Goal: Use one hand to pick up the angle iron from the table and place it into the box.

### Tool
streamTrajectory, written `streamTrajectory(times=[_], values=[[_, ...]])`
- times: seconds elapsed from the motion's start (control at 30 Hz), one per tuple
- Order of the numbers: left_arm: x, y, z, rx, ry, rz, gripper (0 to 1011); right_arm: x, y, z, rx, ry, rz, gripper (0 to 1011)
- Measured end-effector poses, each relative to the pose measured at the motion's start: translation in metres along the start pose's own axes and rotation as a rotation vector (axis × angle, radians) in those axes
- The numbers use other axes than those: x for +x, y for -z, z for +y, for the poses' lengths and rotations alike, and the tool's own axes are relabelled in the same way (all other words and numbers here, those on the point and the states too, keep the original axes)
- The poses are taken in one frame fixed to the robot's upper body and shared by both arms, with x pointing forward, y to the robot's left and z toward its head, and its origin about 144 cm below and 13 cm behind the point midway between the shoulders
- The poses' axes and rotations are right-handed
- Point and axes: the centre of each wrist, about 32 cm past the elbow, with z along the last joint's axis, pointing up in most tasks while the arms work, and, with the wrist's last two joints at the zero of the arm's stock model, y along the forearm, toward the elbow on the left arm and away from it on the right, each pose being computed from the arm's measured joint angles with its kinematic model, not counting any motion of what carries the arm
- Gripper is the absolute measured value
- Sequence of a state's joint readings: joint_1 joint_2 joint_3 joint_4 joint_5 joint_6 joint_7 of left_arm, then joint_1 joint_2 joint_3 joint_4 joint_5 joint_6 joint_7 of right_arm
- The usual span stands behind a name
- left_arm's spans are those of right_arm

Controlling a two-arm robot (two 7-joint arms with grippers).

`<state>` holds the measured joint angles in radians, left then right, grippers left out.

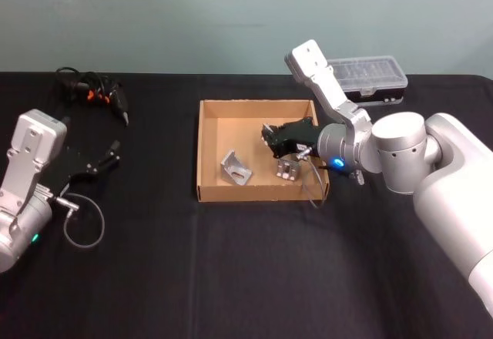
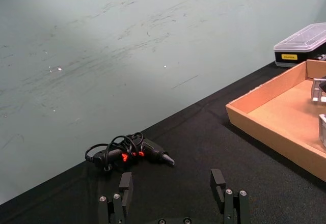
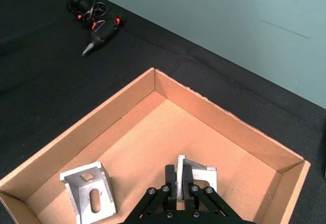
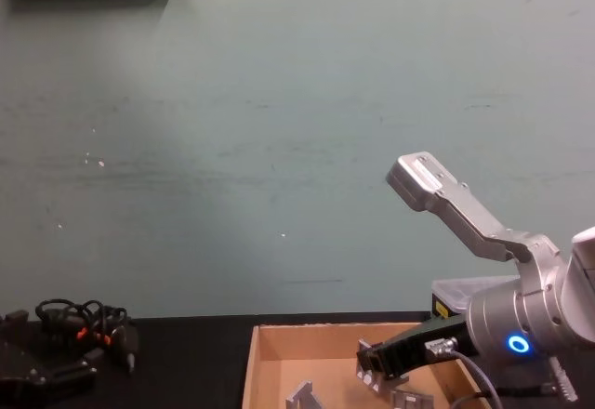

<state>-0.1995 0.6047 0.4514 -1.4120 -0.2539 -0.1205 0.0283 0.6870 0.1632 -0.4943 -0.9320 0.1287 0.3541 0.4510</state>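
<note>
- Wide, shallow tan cardboard box (image 1: 208, 148) with low walls: sits at the centre of the flat matte black table (image 1: 231, 270).
- Right black two-fingered gripper (image 1: 267, 140): reaches over the box interior from 3 o'clock. In the right wrist view its fingers (image 3: 171, 175) are pressed onto the upright flange of a silver angle iron (image 3: 198, 175), which looks to be at or just above the box floor.
- Second silver slotted angle iron (image 1: 236, 167): lies on the box floor at about 7 o'clock of the gripper, apart from it.
- Left black gripper (image 1: 104, 159): idles above the table at 9 o'clock of the box, well apart, fingers (image 2: 125, 184) spread with nothing between them.
- Black corded hand tool with orange marks (image 1: 96, 92): lies at 10 o'clock of the box.
- Small black plastic case with clear lid (image 1: 371, 78): rests at 2 o'clock of the box.
</note>
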Motion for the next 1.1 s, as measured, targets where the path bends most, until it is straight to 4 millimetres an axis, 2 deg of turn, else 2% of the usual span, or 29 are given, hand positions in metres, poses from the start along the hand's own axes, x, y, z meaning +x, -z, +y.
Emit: streamTrajectory(times=[0.13, 0.23, 0.27, 0.37, 0.4, 0.47, 0.67, 0.8, 0.83, 0.9, 0.93, 0.97, 1.1], values=[[0.000, 0.000, 0.000, 0.000, 0.000, 0.000, 1000, 0.000, 0.001, 0.000, -0.004, -0.003, 0.000, 78], [0.000, 0.000, 0.000, 0.000, 0.000, 0.000, 1000, 0.000, 0.001, 0.000, -0.002, -0.002, -0.001, 129], [0.000, 0.000, 0.000, 0.000, 0.000, 0.000, 1000, 0.000, 0.001, 0.000, 0.000, -0.002, -0.002, 188], [0.000, 0.000, 0.000, 0.000, 0.000, 0.000, 1000, -0.001, 0.001, -0.001, 0.009, 0.003, -0.007, 242], [0.000, 0.000, 0.000, 0.000, 0.000, 0.000, 1000, -0.002, 0.002, -0.001, 0.016, 0.011, -0.012, 301], [0.000, 0.000, 0.000, 0.000, 0.000, 0.000, 1000, -0.002, 0.002, -0.003, 0.029, 0.021, -0.017, 339], [0.000, 0.000, 0.000, 0.000, 0.000, 0.000, 1000, -0.007, 0.004, -0.013, 0.089, 0.070, -0.039, 539], [0.000, 0.000, 0.000, 0.000, 0.000, 0.000, 1000, -0.014, 0.008, -0.026, 0.178, 0.132, -0.109, 682], [0.000, 0.000, 0.000, 0.000, 0.000, 0.000, 1000, -0.014, 0.008, -0.026, 0.178, 0.132, -0.109, 682], [0.000, 0.000, 0.000, 0.000, 0.000, 0.000, 1000, -0.019, 0.011, -0.034, 0.230, 0.166, -0.149, 778], [0.000, 0.000, 0.000, 0.000, 0.000, 0.000, 1000, -0.020, 0.012, -0.036, 0.242, 0.172, -0.158, 778], [0.000, 0.000, 0.000, 0.000, 0.000, 0.000, 1000, -0.021, 0.013, -0.038, 0.252, 0.179, -0.166, 834], [0.000, 0.000, 0.000, 0.000, 0.000, 0.000, 1000, -0.025, 0.018, -0.048, 0.302, 0.220, -0.222, 934]])
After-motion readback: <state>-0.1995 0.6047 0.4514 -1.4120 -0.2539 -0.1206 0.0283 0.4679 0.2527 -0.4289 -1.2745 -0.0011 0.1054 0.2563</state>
